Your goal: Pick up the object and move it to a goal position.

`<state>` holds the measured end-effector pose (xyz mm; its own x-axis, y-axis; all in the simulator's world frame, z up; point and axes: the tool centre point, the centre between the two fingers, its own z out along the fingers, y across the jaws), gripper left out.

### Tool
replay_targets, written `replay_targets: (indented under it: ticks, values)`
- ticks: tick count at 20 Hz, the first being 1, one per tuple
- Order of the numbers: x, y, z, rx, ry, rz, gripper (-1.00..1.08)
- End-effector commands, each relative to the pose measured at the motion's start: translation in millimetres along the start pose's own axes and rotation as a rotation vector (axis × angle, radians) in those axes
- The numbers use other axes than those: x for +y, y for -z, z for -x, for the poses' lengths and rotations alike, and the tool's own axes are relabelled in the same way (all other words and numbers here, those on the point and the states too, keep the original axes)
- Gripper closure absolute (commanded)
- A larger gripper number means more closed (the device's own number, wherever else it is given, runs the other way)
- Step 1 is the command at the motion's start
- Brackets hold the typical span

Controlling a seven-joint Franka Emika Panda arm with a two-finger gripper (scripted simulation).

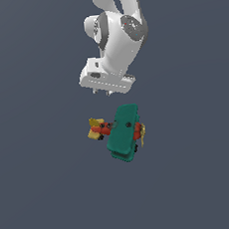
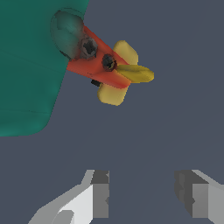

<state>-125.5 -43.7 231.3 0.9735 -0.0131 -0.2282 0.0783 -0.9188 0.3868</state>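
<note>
The object is a small toy airplane (image 1: 122, 133) with broad teal-green wings (image 1: 123, 130), a red body, yellow tail fins (image 1: 94, 128) and a yellow propeller. It lies on the grey floor, below the gripper in the exterior view. In the wrist view the teal wing (image 2: 26, 65), the red body (image 2: 94, 61) and the yellow tail fins (image 2: 124, 72) show, apart from the fingers. The gripper (image 2: 142, 192) is open with nothing between its fingers (image 2: 100, 194). In the exterior view the hand (image 1: 106, 80) hovers above the airplane and touches nothing.
A plain dark grey floor (image 1: 45, 194) surrounds the airplane. The white arm (image 1: 118, 31) rises out of the exterior view's top.
</note>
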Motion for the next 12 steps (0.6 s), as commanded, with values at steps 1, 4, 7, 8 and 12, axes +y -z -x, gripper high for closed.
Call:
replay_targets:
  ticks: [1,4,7,8,12]
  values:
    - [2.6,-6.0,2.5,-0.009,0.002,0.037,-0.2]
    - [5.6,-12.8,5.3,-0.019,0.005,0.08,-0.2]
    - [8.8,-19.3,8.0,-0.027,0.008,0.123,-0.2]
    - [9.9,-21.3,8.8,-0.03,0.009,0.138,-0.2]
    - [14.3,-29.2,12.0,-0.037,0.014,0.196,-0.2]
